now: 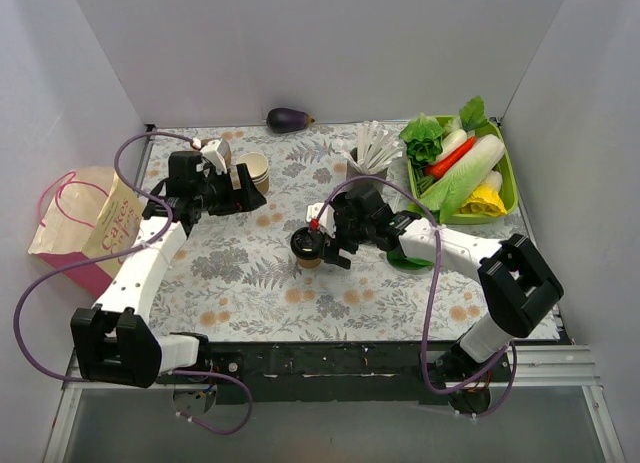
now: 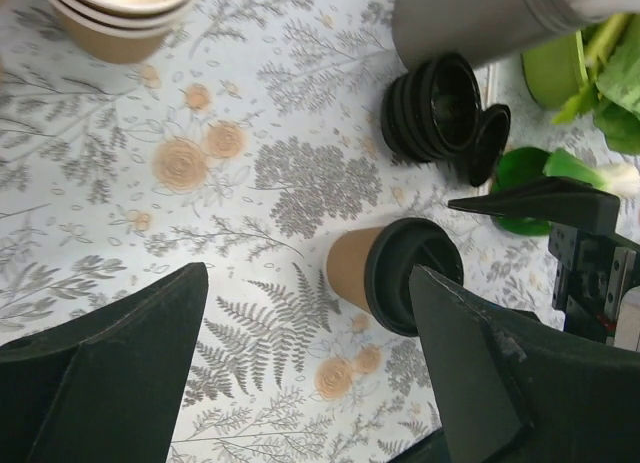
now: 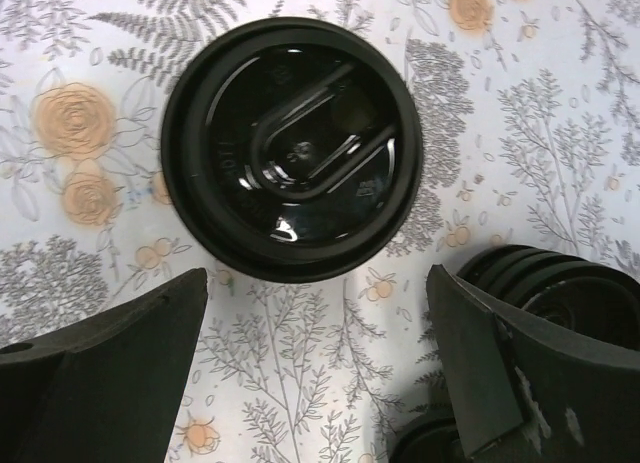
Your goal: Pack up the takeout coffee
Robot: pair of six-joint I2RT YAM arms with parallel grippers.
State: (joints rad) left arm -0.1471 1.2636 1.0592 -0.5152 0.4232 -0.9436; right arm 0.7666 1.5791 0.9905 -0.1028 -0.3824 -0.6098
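1. The right gripper (image 3: 318, 283) is tilted over the table with its fingers spread as wide as they go. There is nothing between them, so it is empty.
2. The takeout coffee (image 1: 308, 247) stands upright mid-table on the floral tablecloth (image 1: 250, 283), its long axis vertical. It is just beside that gripper, on the side towards the left arm.
3. This is the relation that counts. In the right wrist view the black lid (image 3: 290, 148) sits just beyond the fingertips, not between them. My read is a short slide across and then a drop, so the fingers straddle the cup below the lid's rim.
4. The left gripper (image 2: 305, 293) is also spread wide and carries nothing. It sits up by the stack of paper cups (image 1: 256, 171), well apart from the coffee, so the right arm is plainly nearer.
5. The lid is glossy moulded plastic, round, with a raised rim and a curved ridge that catches the light, and it looks slippery to pinch. The cup wall (image 2: 350, 268) is matte kraft paper that tapers downward. It is probably light and likely to buckle under a hard squeeze.
6. The stack of spare lids (image 3: 560, 293) lies near the right gripper's outer finger and could get knocked.
7. The paper bag (image 1: 85, 218) leans at the far left edge beside the left arm, well apart from the coffee. I expect a long carry or a handover.
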